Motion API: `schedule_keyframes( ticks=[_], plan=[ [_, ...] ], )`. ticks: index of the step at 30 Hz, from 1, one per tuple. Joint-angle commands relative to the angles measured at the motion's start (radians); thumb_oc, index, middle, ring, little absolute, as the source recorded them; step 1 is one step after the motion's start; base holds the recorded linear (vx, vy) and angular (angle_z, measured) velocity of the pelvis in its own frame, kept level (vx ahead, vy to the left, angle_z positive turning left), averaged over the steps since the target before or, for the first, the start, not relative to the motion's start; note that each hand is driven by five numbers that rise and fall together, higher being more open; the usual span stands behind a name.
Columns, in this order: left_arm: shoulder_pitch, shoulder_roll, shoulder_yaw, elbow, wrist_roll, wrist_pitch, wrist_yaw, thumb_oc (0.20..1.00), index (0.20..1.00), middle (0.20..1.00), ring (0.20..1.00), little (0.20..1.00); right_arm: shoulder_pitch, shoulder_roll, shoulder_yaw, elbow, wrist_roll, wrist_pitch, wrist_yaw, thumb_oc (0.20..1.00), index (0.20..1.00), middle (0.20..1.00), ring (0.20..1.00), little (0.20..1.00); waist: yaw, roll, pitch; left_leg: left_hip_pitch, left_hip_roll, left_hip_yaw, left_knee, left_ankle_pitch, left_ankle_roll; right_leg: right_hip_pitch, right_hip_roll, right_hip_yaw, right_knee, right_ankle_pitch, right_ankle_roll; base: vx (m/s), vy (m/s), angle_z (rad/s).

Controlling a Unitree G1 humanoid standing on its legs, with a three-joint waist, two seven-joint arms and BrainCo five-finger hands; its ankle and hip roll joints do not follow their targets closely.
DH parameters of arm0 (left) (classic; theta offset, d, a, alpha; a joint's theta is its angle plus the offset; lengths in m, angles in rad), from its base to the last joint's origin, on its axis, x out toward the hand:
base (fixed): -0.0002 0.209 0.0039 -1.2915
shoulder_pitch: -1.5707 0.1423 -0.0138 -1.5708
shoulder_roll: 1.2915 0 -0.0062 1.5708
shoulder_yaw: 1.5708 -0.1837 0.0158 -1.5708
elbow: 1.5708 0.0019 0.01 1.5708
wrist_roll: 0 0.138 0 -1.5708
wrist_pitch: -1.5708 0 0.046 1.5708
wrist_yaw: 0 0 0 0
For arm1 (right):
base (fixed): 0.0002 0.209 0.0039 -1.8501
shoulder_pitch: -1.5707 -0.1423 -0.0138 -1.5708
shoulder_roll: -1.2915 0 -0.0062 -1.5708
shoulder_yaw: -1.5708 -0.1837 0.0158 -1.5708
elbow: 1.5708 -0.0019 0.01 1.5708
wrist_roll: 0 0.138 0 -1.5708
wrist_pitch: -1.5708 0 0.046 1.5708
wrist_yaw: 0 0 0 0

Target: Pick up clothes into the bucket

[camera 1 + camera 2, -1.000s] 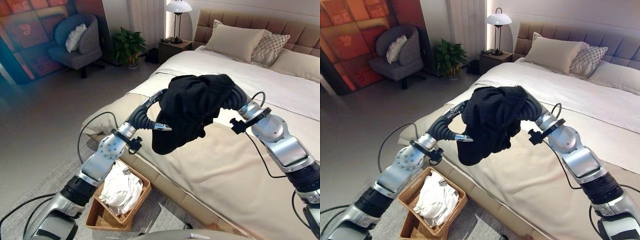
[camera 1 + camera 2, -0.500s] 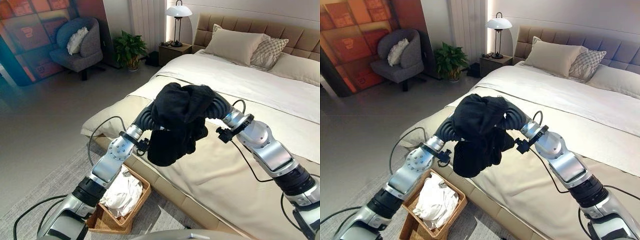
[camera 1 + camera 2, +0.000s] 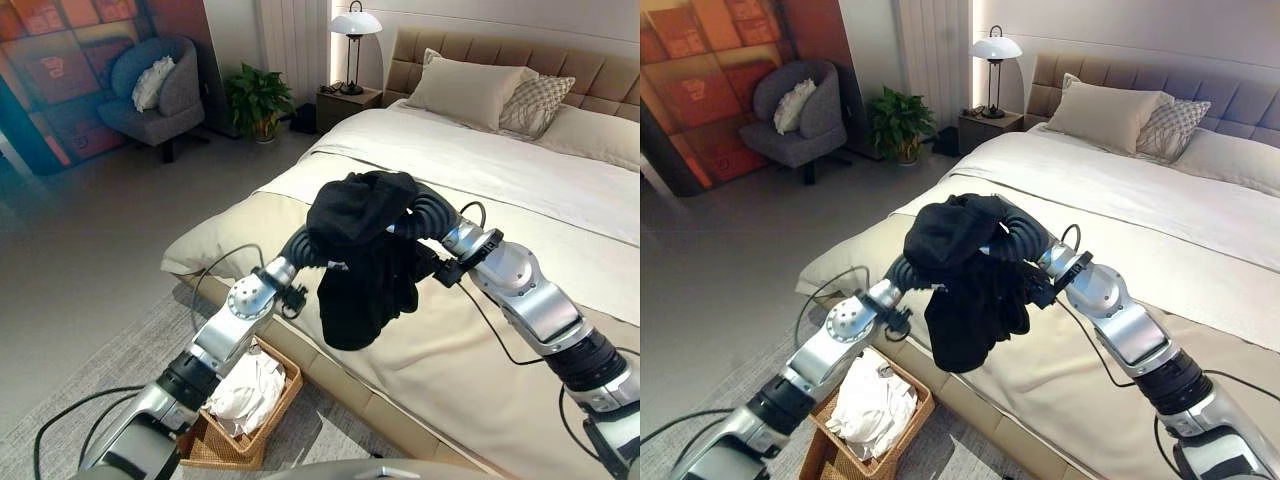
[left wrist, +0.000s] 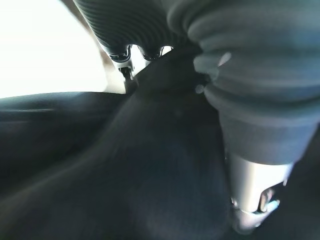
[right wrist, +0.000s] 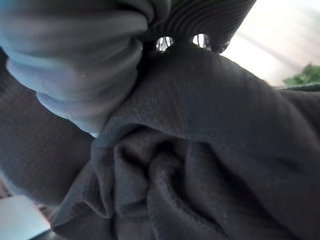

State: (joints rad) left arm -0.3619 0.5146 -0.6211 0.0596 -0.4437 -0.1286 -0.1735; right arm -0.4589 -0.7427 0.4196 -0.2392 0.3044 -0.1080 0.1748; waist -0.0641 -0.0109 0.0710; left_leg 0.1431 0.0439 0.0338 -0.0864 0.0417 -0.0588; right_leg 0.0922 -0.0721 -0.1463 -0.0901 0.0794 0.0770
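Observation:
A black garment [image 3: 362, 250] is bunched up between my two hands above the near edge of the bed [image 3: 470, 340], its lower part hanging down loose. My left hand [image 3: 299, 246] comes up from the lower left and goes under the cloth. From the right, my right hand [image 3: 433, 214] meets it, its dark ribbed cover against the bundle. Both wrist views look straight into the black garment [image 5: 200, 150]. The wicker basket [image 3: 291, 377] stands on the floor below and left of the garment, with white clothes [image 3: 243, 392] in it.
A rug [image 3: 120, 370] lies under the basket beside the bed. Pillows [image 3: 467, 88] lie at the headboard. A lamp [image 3: 356, 24] on a nightstand, a potted plant [image 3: 256, 97] and a grey armchair [image 3: 155, 90] stand at the back left across open floor.
The head view has shifted. Both arms have drawn closer together with the black garment, and more of it now hangs down below the hands.

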Motion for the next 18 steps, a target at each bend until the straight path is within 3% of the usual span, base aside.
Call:
schedule_keyframes(
  ticks=[1,2,3,4,5,6,7,8,13,14,15,16,18],
  plan=[
    [-0.093,-0.037,-0.091,-0.007,-0.118,0.000,-0.092,0.200,0.200,0.200,0.200,0.200,-0.177,0.078,-0.009,-0.109,0.076,-0.088,-0.025,0.200,0.200,0.200,0.200,0.200,-0.003,-0.042,-0.019,-0.055,-0.027,-0.051,0.113,-0.078,0.010,0.013,-0.060,-0.020,0.089,-0.067,0.060,0.00,0.000,0.00],
    [-0.126,-0.195,-0.153,0.129,-0.048,-0.011,-0.040,0.200,0.200,0.200,0.200,0.200,-0.168,0.115,0.016,-0.094,0.040,-0.082,-0.047,0.407,0.407,0.407,0.407,0.407,-0.014,-0.047,-0.015,-0.058,-0.027,-0.052,0.117,-0.079,0.012,0.009,-0.059,-0.016,0.094,-0.068,0.058,0.00,0.000,0.00],
    [-0.125,-0.195,-0.153,0.129,-0.048,-0.012,-0.040,0.200,0.200,0.200,0.200,0.200,-0.168,0.115,0.017,-0.094,0.039,-0.082,-0.048,0.467,0.467,0.467,0.467,0.467,-0.014,-0.047,-0.015,-0.059,-0.027,-0.051,0.118,-0.079,0.012,0.009,-0.059,-0.016,0.094,-0.068,0.058,0.00,0.000,0.00],
    [-0.255,-0.160,-0.110,0.036,-0.232,0.043,-0.047,0.200,0.200,0.200,0.200,0.200,-0.174,0.111,0.004,-0.101,0.050,-0.080,-0.031,0.580,0.580,0.580,0.580,0.580,-0.017,-0.042,-0.016,-0.062,-0.030,-0.055,0.119,-0.078,0.012,0.008,-0.059,-0.013,0.094,-0.067,0.058,0.00,0.000,0.00],
    [-0.254,-0.163,-0.133,0.036,-0.218,0.021,-0.020,0.200,0.200,0.200,0.200,0.200,-0.157,0.103,0.001,-0.128,0.050,-0.091,-0.050,0.608,0.608,0.608,0.608,0.608,-0.023,-0.041,-0.018,-0.064,-0.031,-0.055,0.119,-0.077,0.013,0.005,-0.060,-0.016,0.097,-0.067,0.060,0.00,0.010,-0.04],
    [-0.149,-0.114,-0.102,0.041,-0.201,0.027,-0.061,0.200,0.200,0.200,0.200,0.200,-0.153,0.082,-0.018,-0.117,0.026,-0.075,-0.031,0.755,0.755,0.755,0.755,0.755,-0.012,-0.043,-0.015,-0.066,-0.032,-0.056,0.119,-0.078,0.014,0.006,-0.061,-0.017,0.095,-0.068,0.059,0.00,0.008,-0.03],
    [-0.147,-0.113,-0.101,0.040,-0.201,0.028,-0.061,0.200,0.200,0.200,0.200,0.200,-0.153,0.083,-0.018,-0.117,0.026,-0.076,-0.031,0.809,0.809,0.809,0.809,0.809,-0.013,-0.043,-0.016,-0.066,-0.032,-0.056,0.119,-0.078,0.014,0.006,-0.061,-0.017,0.095,-0.068,0.059,0.00,0.012,-0.07],
    [-0.139,-0.135,-0.087,0.081,-0.274,0.051,-0.042,0.200,0.200,0.200,0.200,0.200,-0.131,0.088,-0.015,-0.104,0.014,-0.069,-0.064,1.000,1.000,1.000,1.000,1.000,-0.014,-0.040,-0.016,-0.067,-0.031,-0.054,0.117,-0.076,0.012,0.004,-0.063,-0.018,0.094,-0.066,0.060,0.03,0.003,-0.04],
    [-0.007,-0.128,-0.027,0.114,-0.293,0.048,-0.048,0.200,0.200,0.200,0.200,0.200,-0.098,0.078,-0.061,-0.080,-0.002,-0.082,-0.065,1.000,1.000,1.000,1.000,1.000,-0.004,-0.043,-0.012,-0.058,-0.030,-0.058,0.115,-0.086,0.011,0.013,-0.062,-0.018,0.092,-0.073,0.060,0.01,0.003,0.00],
    [-0.104,-0.163,0.019,0.144,-0.278,0.009,0.000,0.200,0.200,0.200,0.200,0.200,-0.095,0.105,-0.055,-0.069,-0.007,-0.094,-0.084,1.000,1.000,1.000,1.000,1.000,-0.016,-0.047,-0.016,-0.055,-0.029,-0.055,0.113,-0.086,0.010,0.013,-0.062,-0.016,0.093,-0.075,0.061,0.00,0.000,0.00],
    [-0.104,-0.163,0.019,0.144,-0.278,0.009,0.000,0.200,0.200,0.200,0.200,0.200,-0.094,0.105,-0.055,-0.070,-0.008,-0.094,-0.084,1.000,1.000,1.000,1.000,1.000,-0.016,-0.047,-0.016,-0.055,-0.029,-0.055,0.113,-0.086,0.010,0.013,-0.062,-0.016,0.093,-0.075,0.061,0.00,0.000,0.00],
    [0.011,-0.151,0.099,0.079,-0.291,-0.002,0.017,0.200,0.200,0.200,0.200,0.200,-0.028,0.102,-0.111,-0.082,-0.009,-0.097,-0.082,1.000,1.000,1.000,1.000,1.000,-0.008,-0.048,-0.015,-0.055,-0.029,-0.057,0.111,-0.088,0.013,0.014,-0.062,-0.018,0.091,-0.075,0.060,0.00,0.000,0.00],
    [0.051,-0.165,0.117,0.079,-0.278,0.002,0.022,0.200,0.200,0.200,0.200,0.200,-0.007,0.113,-0.130,-0.070,-0.026,-0.095,-0.083,1.000,1.000,1.000,1.000,1.000,-0.002,-0.050,-0.019,-0.055,-0.030,-0.059,0.110,-0.088,0.013,0.016,-0.063,-0.022,0.090,-0.077,0.059,0.00,0.000,0.00]
  ],
)
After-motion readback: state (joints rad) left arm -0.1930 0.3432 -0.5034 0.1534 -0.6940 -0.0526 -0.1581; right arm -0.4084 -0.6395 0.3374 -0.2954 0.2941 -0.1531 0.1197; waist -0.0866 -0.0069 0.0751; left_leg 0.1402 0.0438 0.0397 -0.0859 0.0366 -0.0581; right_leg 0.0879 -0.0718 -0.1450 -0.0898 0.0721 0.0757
